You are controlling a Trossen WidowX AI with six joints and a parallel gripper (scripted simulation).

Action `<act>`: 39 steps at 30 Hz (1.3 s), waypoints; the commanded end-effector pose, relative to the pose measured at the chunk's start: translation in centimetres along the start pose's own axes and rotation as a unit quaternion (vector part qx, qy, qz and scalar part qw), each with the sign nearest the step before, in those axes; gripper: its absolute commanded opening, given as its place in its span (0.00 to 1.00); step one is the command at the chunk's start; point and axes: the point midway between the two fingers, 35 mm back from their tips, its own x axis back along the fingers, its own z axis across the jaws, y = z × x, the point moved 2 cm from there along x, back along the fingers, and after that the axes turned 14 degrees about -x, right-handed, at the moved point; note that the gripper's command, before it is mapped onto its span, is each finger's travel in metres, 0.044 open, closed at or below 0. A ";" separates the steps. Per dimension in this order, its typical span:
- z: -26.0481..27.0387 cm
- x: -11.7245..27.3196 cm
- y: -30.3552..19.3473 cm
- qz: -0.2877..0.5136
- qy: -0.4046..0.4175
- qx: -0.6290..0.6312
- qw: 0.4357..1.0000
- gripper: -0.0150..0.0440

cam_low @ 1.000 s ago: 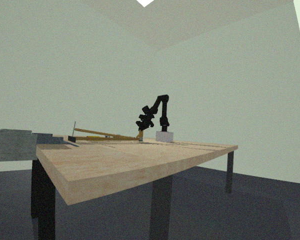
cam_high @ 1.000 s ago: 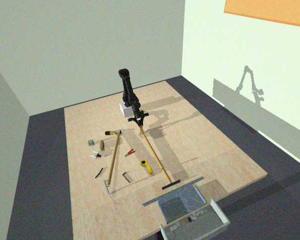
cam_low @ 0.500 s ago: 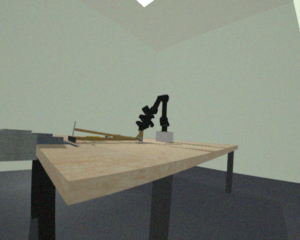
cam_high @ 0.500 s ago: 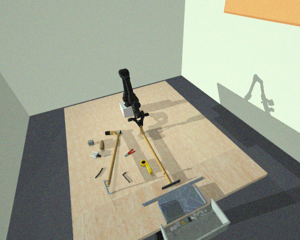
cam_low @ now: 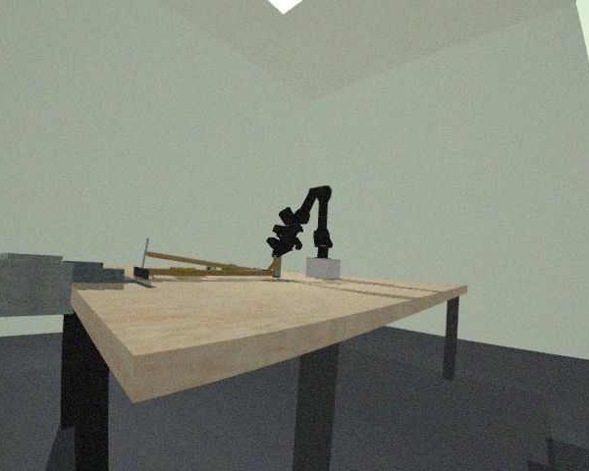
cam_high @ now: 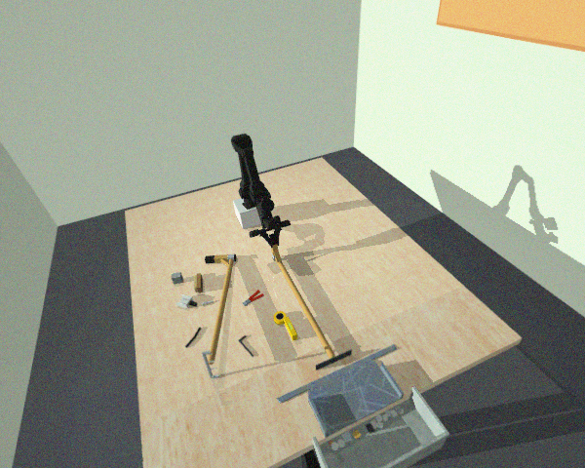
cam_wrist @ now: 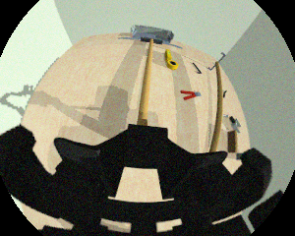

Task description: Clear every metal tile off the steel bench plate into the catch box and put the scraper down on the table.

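My gripper (cam_high: 274, 244) (cam_low: 276, 254) is shut on the long scraper's upright grip, low over the table near the arm's base. The scraper (cam_high: 301, 303) (cam_low: 208, 272) (cam_wrist: 146, 88) has a long wooden handle that reaches away from me. Its black blade (cam_high: 332, 359) (cam_low: 140, 272) is at the far end, just short of the plate's near lip. The steel plate (cam_high: 352, 390) (cam_wrist: 152, 33) is blue-grey and streaked; I can make out no tile on it. The catch box (cam_high: 436, 420) (cam_low: 26, 286) at its far end holds several small pale pieces, an orange one and a dark one.
A second long wooden tool (cam_high: 221, 309) (cam_wrist: 219, 98) with a wire end lies to the left. Between the two tools are red-handled pliers (cam_high: 253, 297) (cam_wrist: 189, 94), a yellow tape measure (cam_high: 286, 325) (cam_wrist: 171, 60) and a hex key (cam_high: 246, 345). A brown block (cam_high: 198, 282) and a grey cube (cam_high: 176, 277) are farther left.
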 end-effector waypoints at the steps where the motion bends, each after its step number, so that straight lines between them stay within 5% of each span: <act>1: 0.0 0.0 0.0 -0.001 0.000 0.000 1.000 0.25; 39: -0.1 0.2 -0.3 0.003 -0.003 -0.002 1.000 0.25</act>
